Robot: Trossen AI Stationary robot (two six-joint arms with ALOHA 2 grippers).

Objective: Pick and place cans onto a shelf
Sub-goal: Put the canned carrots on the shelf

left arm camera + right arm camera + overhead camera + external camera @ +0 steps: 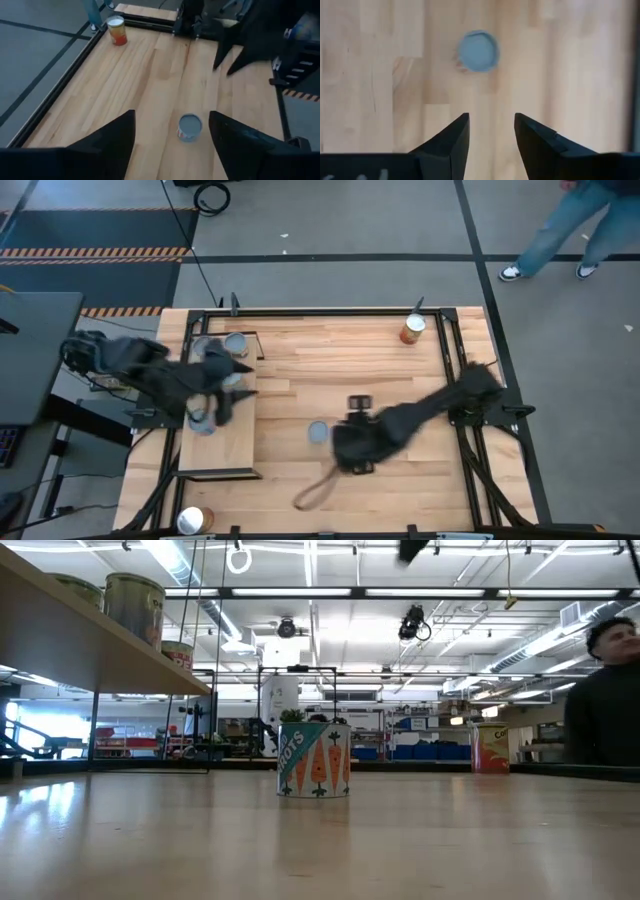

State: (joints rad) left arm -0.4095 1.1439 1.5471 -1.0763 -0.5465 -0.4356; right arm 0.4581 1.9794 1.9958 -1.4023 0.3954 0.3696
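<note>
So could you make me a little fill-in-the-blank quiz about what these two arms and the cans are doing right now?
1. The right gripper hovers over the tabletop with its fingers ____ and nothing between them.
2. The can with the blue-grey top stands on the ____, not on the shelf.
3. The left gripper is above the ____.
4. On that can's label, the low view shows pictures of ____.

Missing words: open; table; shelf; carrots

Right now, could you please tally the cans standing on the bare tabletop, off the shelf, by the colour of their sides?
Orange cans: 2
Carrot-label can: 1
Total: 3
</note>
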